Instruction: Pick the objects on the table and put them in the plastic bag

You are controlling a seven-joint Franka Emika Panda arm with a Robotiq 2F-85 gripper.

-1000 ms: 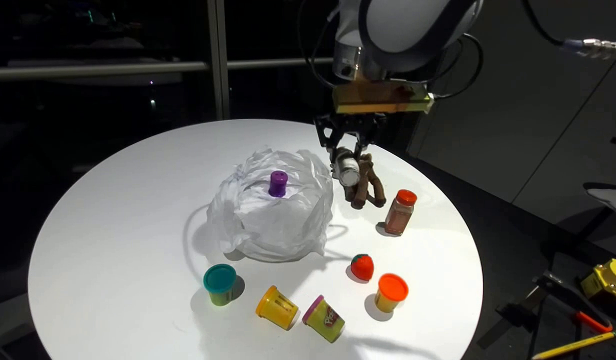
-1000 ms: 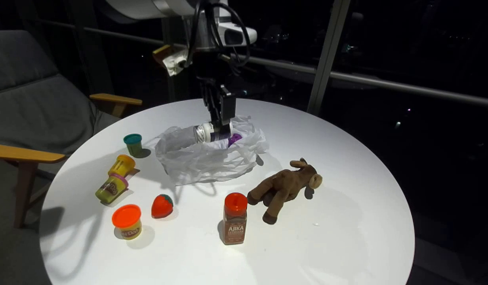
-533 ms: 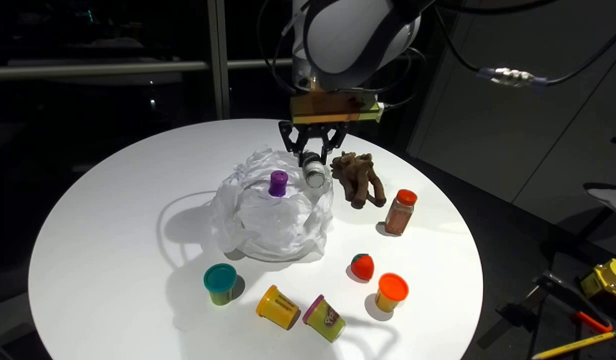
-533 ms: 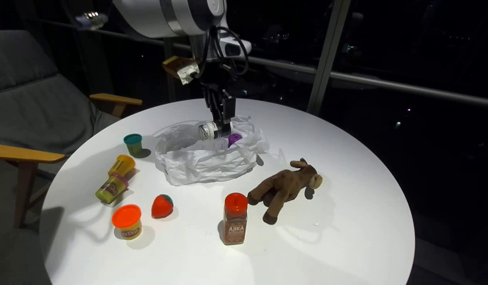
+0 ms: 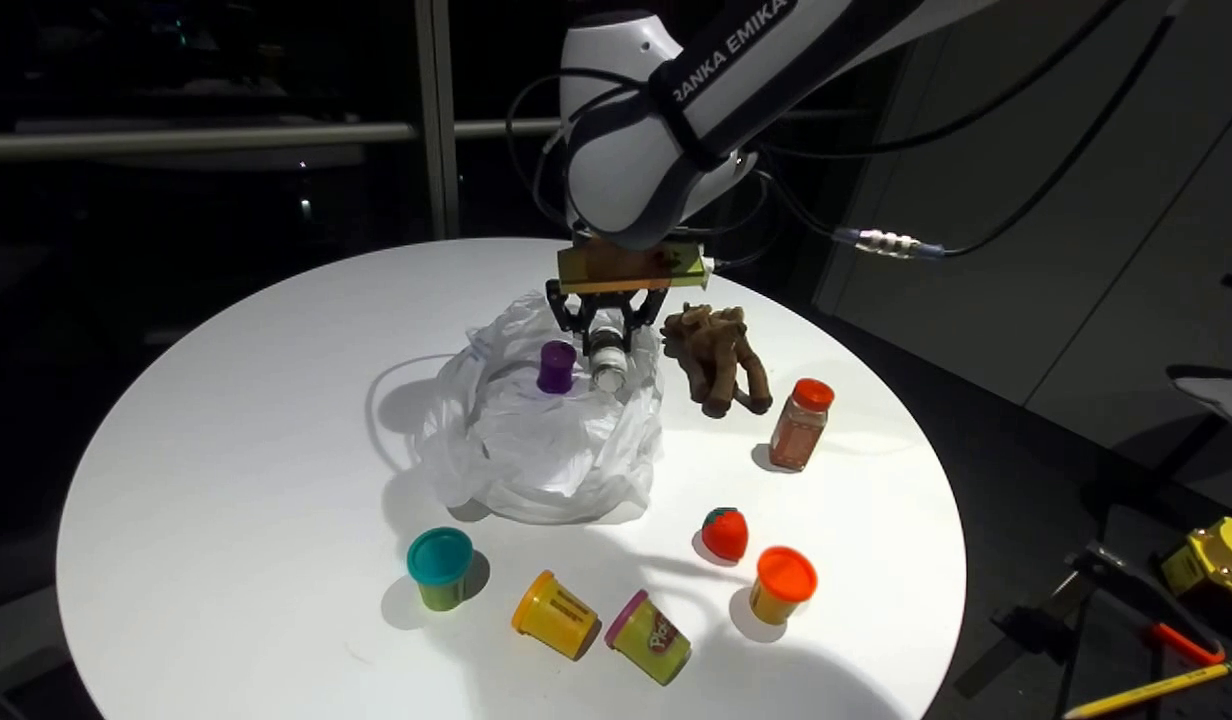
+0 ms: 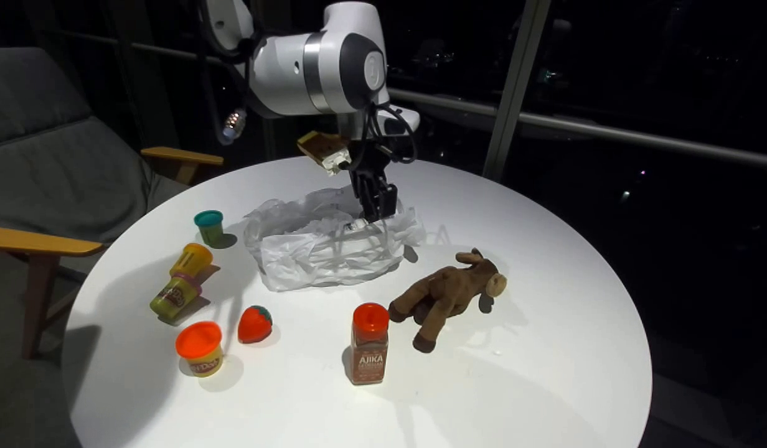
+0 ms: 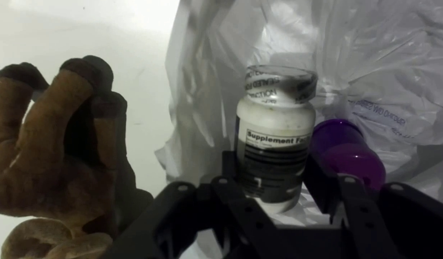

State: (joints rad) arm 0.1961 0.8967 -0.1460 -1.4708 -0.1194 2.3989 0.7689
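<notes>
My gripper [image 7: 272,172] is shut on a white supplement bottle [image 7: 275,120], one finger on each side. It holds the bottle low over the plastic bag [image 5: 546,450], partly below the rim in an exterior view [image 6: 357,225]. A purple toy [image 7: 347,154] sits in the bag beside the right finger. On the white table [image 5: 226,450] lie a brown plush animal [image 6: 446,292], a red-capped spice bottle [image 6: 368,358], a strawberry [image 6: 254,325], an orange-lidded cup [image 6: 201,348], a yellow cup [image 6: 192,260], a purple-lidded cup [image 6: 175,297] and a teal-lidded cup [image 6: 210,228].
The plush animal lies close to the bag's side, near the gripper. Thin, crumpled bag walls rise around the held bottle. A grey armchair [image 6: 41,124] with wooden armrests stands by the table. Cables [image 5: 976,150] hang from the arm.
My gripper has carried the white bottle away from beside the plush animal and down into the bag's opening, near the purple toy. The loose toys on the table have not moved.
</notes>
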